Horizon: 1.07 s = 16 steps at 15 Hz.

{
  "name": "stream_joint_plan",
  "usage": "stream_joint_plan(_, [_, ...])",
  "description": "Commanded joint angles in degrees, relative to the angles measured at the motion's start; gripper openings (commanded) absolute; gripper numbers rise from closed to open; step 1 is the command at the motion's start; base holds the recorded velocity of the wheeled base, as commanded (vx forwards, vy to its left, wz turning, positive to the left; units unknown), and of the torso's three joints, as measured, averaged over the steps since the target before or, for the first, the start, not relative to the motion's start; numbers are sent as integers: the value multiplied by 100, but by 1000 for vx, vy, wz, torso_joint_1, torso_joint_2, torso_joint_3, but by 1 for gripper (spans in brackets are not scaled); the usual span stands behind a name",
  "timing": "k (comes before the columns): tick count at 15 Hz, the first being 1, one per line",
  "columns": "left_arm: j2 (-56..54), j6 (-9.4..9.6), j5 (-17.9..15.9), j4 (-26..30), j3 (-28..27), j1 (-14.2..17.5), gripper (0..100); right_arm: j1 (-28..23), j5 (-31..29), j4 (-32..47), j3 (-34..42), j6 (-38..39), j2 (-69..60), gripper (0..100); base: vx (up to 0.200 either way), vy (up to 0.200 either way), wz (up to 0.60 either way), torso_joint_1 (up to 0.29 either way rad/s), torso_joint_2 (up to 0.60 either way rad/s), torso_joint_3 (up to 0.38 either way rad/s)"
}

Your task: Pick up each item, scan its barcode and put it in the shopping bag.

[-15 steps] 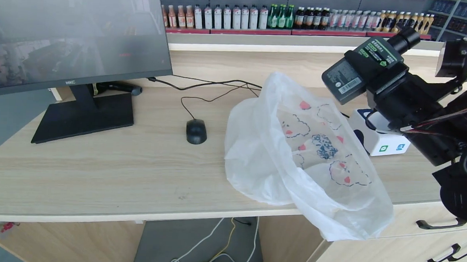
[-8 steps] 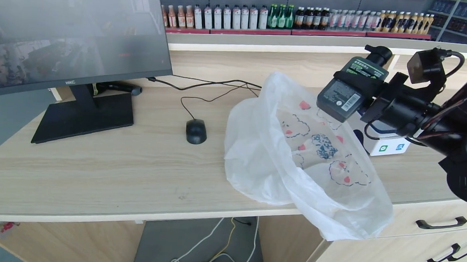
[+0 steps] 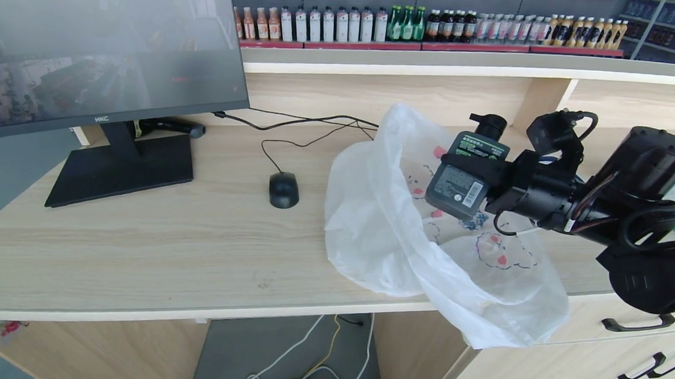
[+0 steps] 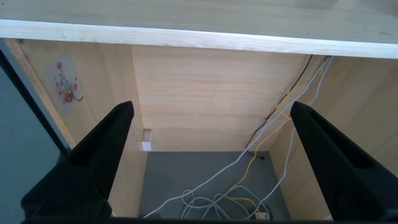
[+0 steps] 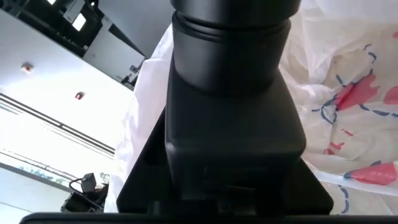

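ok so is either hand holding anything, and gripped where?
The right hand holds the dark bottle, clamped across the upper part of its body, above the shopping bag. The left hand is open and empty.

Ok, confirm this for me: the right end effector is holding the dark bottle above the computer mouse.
Not quite. The right end effector does hold the dark bottle, but at the shopping bag's open mouth, well to the side of the mouse. The head view shows it.
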<state>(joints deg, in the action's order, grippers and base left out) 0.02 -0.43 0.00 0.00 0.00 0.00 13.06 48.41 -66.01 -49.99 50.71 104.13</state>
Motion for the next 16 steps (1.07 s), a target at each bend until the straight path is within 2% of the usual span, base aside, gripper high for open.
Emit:
stream_joint_plan(1, [-2,-1,0,0,0,0,100,145,11,-8,-2,-9,169,0,0,0,0,0,0,0])
stream_joint_plan(16, [-2,-1,0,0,0,0,100,364,2,-8,165,-18,758,0,0,0,0,0,0,0])
